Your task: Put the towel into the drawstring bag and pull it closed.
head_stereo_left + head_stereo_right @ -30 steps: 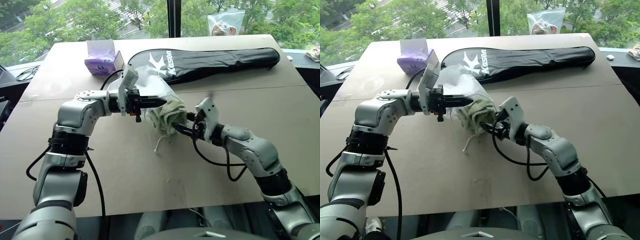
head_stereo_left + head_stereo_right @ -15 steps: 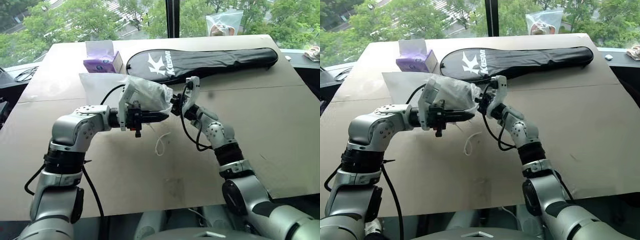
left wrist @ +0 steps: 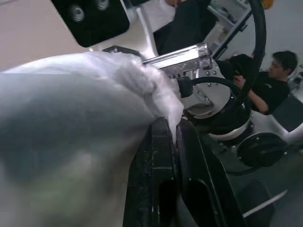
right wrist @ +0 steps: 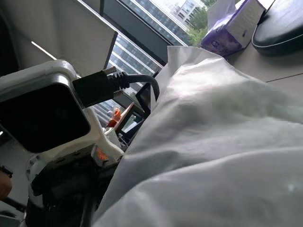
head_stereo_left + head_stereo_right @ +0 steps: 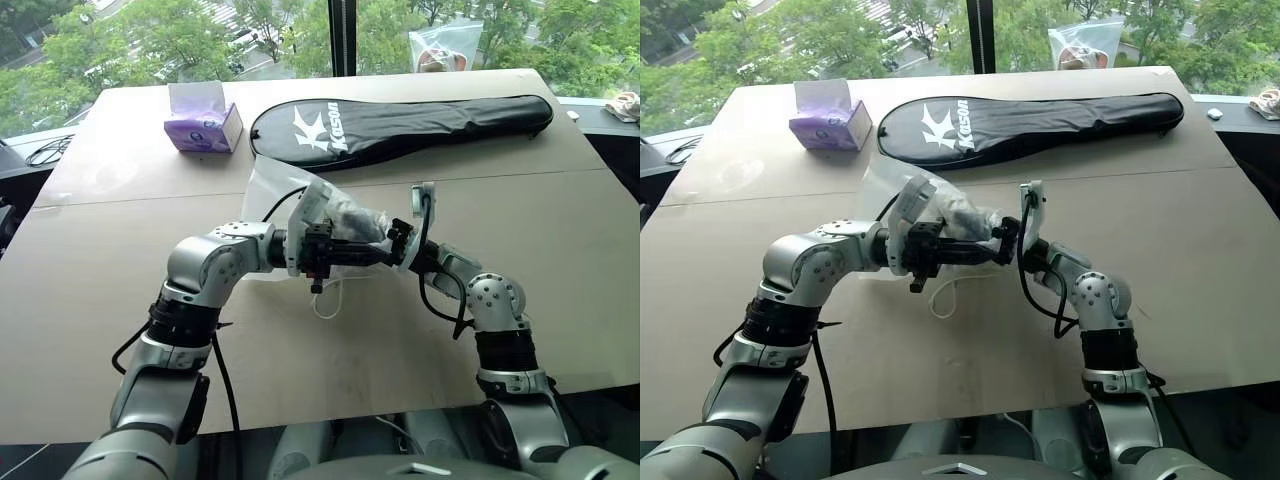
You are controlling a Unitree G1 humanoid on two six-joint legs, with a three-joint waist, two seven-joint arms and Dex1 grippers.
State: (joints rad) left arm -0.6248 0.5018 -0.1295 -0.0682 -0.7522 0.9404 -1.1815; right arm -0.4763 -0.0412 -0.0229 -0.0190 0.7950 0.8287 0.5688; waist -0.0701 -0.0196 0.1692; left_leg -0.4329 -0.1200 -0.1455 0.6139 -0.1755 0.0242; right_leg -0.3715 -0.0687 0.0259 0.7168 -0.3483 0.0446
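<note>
While both arms meet above the middle of the brown bench [image 5: 120,300], the translucent white, crinkly fabric drawstring bag [image 5: 335,215] hangs raised between them. The left pincer [image 5: 375,254] is pinched tight on the bag's gathered fabric, and the right pincer [image 5: 398,243] is closed inside the bag's mouth at the same end. A darker lump inside is probably the small light green terry towel, though it cannot be clearly made out. The white cord [image 5: 328,300] dangles beneath in a loop. Should the thin fabric slip from the left grip, the bag could sag and spill its contents; the loose cord also remains ungrasped, so the mouth may stay open.
</note>
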